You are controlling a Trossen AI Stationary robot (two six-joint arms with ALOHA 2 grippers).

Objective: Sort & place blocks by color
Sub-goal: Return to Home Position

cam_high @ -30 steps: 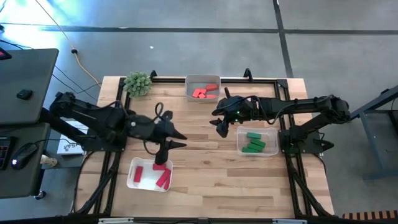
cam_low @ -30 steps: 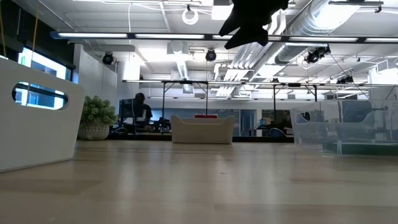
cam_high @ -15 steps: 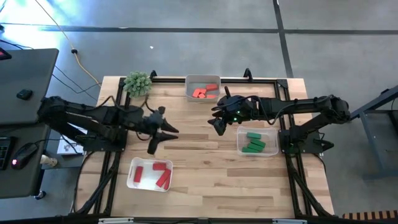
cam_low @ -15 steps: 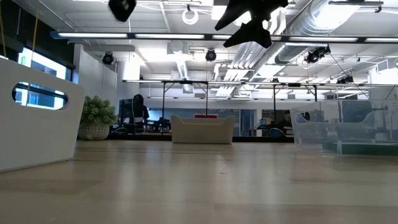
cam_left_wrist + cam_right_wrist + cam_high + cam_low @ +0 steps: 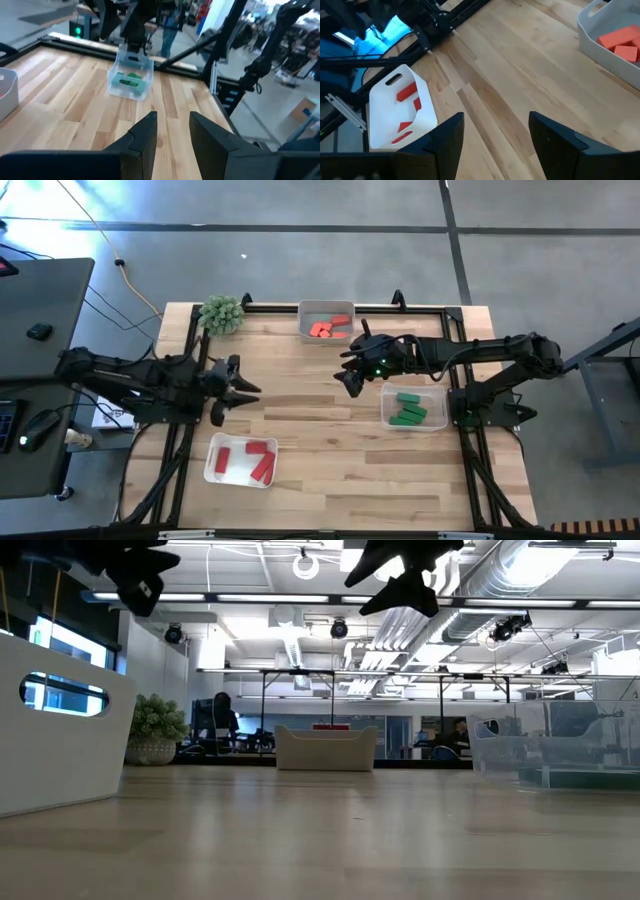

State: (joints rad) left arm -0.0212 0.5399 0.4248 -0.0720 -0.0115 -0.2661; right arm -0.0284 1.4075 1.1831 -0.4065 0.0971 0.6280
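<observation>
Left gripper (image 5: 237, 403) hangs above the left part of the table, just on the far side of the white tray. Its fingers are parted a little with nothing between them, which the left wrist view shows pretty clearly. Right gripper (image 5: 348, 375) is up in the air too, over the middle of the table. It's just left of the clear tray and on the near side of the gray bin, fingers about half open and holding nothing. In the low view both of them sit way up at the top of the shot, well off the wood.

Biggest thing down there is the table (image 5: 320, 440), a light plank top in a black frame. Three containers sit on it, well apart from each other:
- the gray bin (image 5: 303, 323), at the far edge around the middle
- the clear tray (image 5: 385, 417), on the right side
- the white tray (image 5: 211, 469), near left

Then there's a spiky green plant (image 5: 221, 313) at the far left corner, left of the gray bin.

Every block I can make out is inside a container. The red blocks (image 5: 264, 468) lie in the white tray, at least three of them, and I can't pin down the exact count. The orange blocks (image 5: 320, 330) are bunched up in the gray bin. The green blocks (image 5: 407, 412) lie together in the clear tray.
</observation>
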